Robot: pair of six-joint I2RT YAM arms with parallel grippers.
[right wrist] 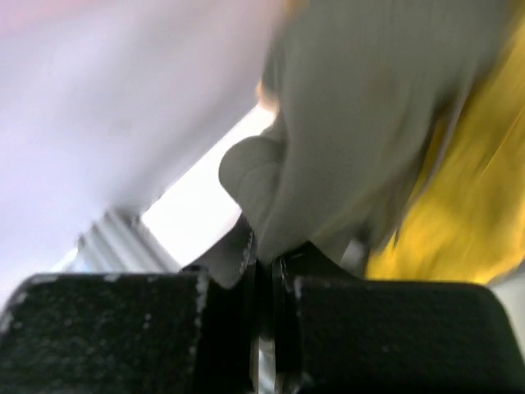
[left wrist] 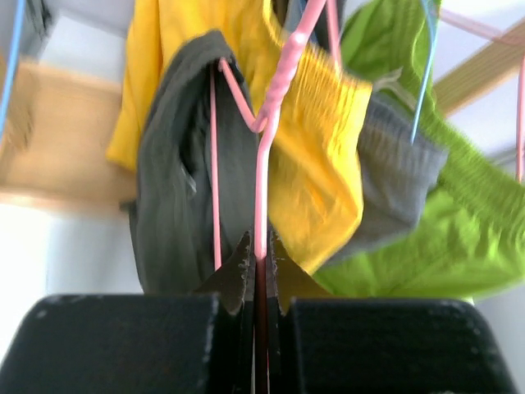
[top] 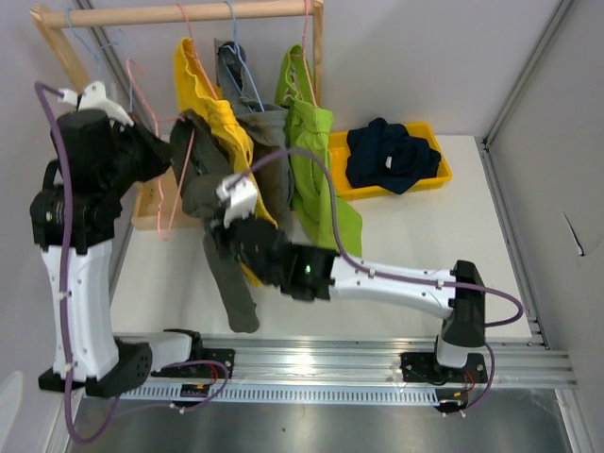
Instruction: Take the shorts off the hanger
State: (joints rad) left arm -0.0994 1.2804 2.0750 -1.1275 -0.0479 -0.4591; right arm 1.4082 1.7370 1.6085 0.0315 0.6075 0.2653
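— In front of the wooden rack, we see the dark olive-grey shorts draped on a pink hanger, one leg hanging low.
— We agree. The right gripper is pinched tight on that olive-grey cloth, and the left gripper clamps the hanger's wire.
— Just behind, we count yellow shorts, mid grey shorts and lime green shorts, all hanging.
— And the navy blue shorts lie crumpled in the yellow bin on the table, well apart.
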